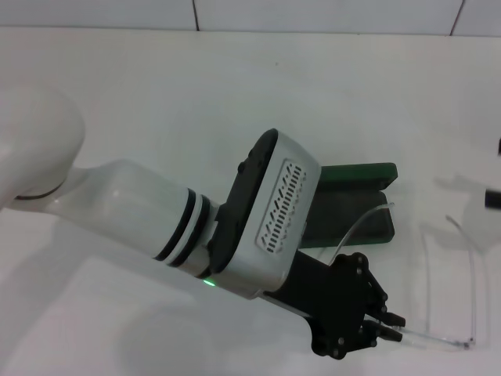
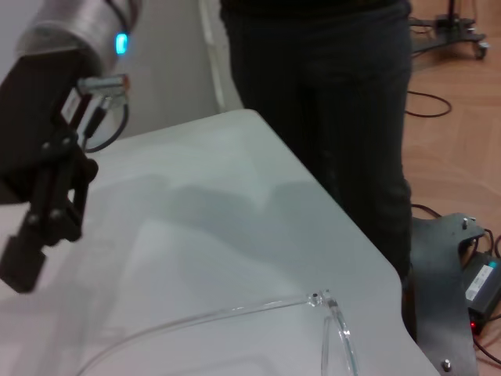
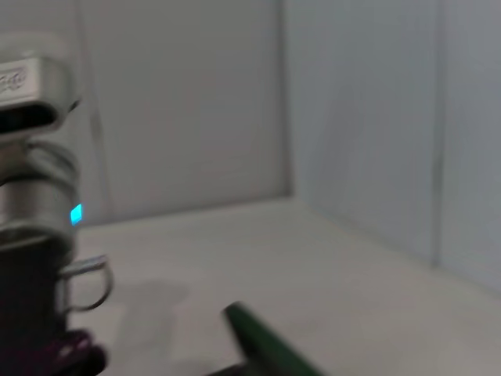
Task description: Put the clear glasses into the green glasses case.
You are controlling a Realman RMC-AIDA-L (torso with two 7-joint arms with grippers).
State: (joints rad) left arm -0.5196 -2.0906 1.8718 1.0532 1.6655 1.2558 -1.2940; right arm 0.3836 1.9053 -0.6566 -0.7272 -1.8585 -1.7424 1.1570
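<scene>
The clear glasses (image 1: pixel 470 343) lie to the right of the green glasses case (image 1: pixel 356 174), one thin arm arching over the case's front corner. The case stands open with its lid upright at the back and its dark inside (image 1: pixel 344 223) facing up. My left gripper (image 1: pixel 394 327) is low at the near edge, just in front of the case, shut on the glasses' thin frame. The left wrist view shows the glasses' hinge (image 2: pixel 315 298) over the table corner. Only a dark sliver of my right gripper (image 1: pixel 493 200) shows at the far right edge; it also appears in the left wrist view (image 2: pixel 43 211).
The white table (image 1: pixel 156 102) runs back to a tiled wall. Its near right corner (image 2: pixel 376 258) is close to the glasses. A person in dark trousers (image 2: pixel 329 94) stands just past that corner. The case's green edge (image 3: pixel 266 345) shows in the right wrist view.
</scene>
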